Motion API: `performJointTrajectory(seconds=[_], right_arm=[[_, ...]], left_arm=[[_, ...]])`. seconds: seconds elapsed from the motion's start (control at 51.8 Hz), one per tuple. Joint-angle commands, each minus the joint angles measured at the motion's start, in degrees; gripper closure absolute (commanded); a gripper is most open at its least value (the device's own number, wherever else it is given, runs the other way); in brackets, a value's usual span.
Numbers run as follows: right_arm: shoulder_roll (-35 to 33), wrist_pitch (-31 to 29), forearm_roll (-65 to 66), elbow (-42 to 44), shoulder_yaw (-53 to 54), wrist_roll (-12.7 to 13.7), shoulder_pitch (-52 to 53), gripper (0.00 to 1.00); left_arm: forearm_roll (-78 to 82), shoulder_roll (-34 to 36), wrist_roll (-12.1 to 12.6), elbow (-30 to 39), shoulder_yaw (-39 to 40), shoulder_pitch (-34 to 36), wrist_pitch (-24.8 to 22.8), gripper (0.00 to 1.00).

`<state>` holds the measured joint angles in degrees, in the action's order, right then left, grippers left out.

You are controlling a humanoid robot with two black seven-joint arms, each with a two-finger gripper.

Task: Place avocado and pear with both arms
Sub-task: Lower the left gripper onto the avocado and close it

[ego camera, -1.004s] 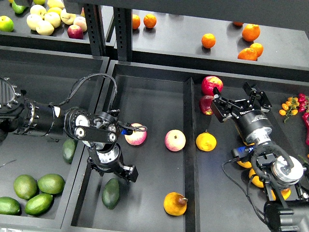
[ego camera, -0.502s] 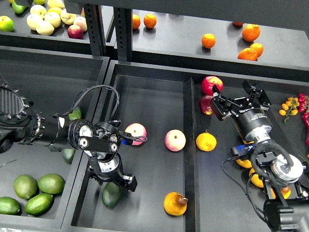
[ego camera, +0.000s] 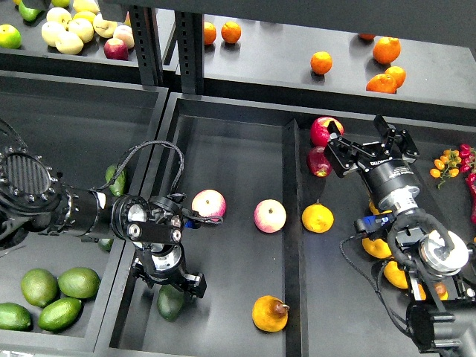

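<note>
Left gripper [ego camera: 172, 286]: positioned low in the centre bin [ego camera: 230, 160], directly over the avocado [ego camera: 168, 303]. The avocado's upper end is covered by the gripper. The fingers are spread apart, but it cannot be told whether they touch the fruit.

The avocado lies near the front left corner of the centre bin, close to the left wall. The pear [ego camera: 268, 313] lies to its right in the same bin, near the front edge and just beside the divider [ego camera: 291, 223], stem end pointing right. Both rest on the bin floor, well apart from each other.

Front left bin [ego camera: 74, 119]: four lighter green fruits [ego camera: 58, 294] clustered at the front corner; two further dark green fruits partly hidden behind the left arm.

Centre bin, mid-depth: two pink-and-yellow apples [ego camera: 209, 203], one touching the left arm's wrist, the other standing free toward the divider.

Right compartment: an orange-yellow fruit [ego camera: 317, 218] just past the divider, more yellow fruits partly hidden under the right arm, and two red apples [ego camera: 326, 131] at the back.

Right gripper [ego camera: 366, 143]: fingers spread apart, holding nothing, beside the red apples.

Rear shelf [ego camera: 282, 52]: oranges [ego camera: 385, 65] at right, pale yellow fruits [ego camera: 71, 30] at left.
</note>
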<state>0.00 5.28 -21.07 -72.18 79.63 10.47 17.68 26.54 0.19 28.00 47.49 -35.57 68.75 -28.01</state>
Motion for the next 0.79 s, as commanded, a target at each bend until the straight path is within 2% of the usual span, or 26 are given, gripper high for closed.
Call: performJointTrajectory(seconds=[0.0, 0.772], right_arm=[[0.0, -0.01, -0.64, 0.02, 0.0, -0.01, -0.02, 0.0], [0.0, -0.09, -0.99, -0.59, 0.0, -0.01, -0.02, 0.0]], left_arm=[[-0.09, -0.19, 0.0, -1.25, -0.02, -0.28, 0.01, 0.01], [-0.44, -0.19, 0.0, -2.31, -0.29, -1.07, 0.01, 0.2]])
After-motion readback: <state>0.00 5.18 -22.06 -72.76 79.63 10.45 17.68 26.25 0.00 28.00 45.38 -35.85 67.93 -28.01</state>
